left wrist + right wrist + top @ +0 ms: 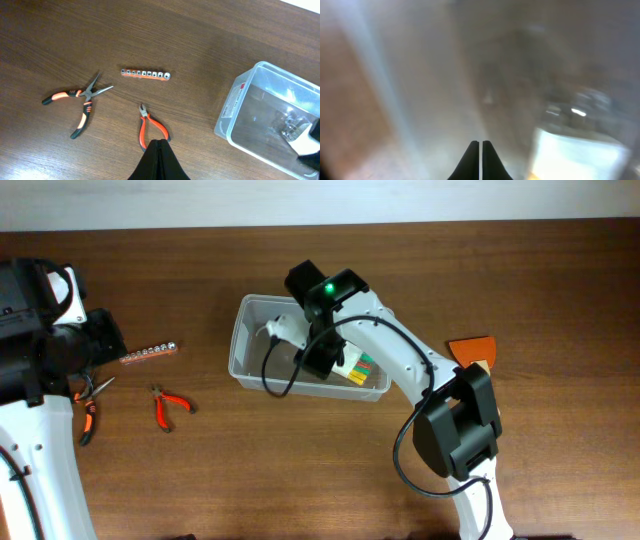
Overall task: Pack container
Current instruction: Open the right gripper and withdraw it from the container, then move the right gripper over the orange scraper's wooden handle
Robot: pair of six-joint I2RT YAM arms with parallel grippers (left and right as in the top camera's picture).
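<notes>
Fingers point(472, 161) of the right gripper point(480, 144) pressed together (view blurred) over the clear rectangular plastic container point(237, 346); left gripper point(159, 143) likewise clenched.

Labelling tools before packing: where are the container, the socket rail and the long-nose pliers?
container point(235, 102), left wrist view, labelled end wall
socket rail point(145, 74), left wrist view, middle socket
long-nose pliers point(88, 93), left wrist view, pivot

The container point(237, 352) is a clear plastic rectangular bin with rounded corners, upright and open, slightly turned, near the middle of the tabletop point(560, 280).
</notes>
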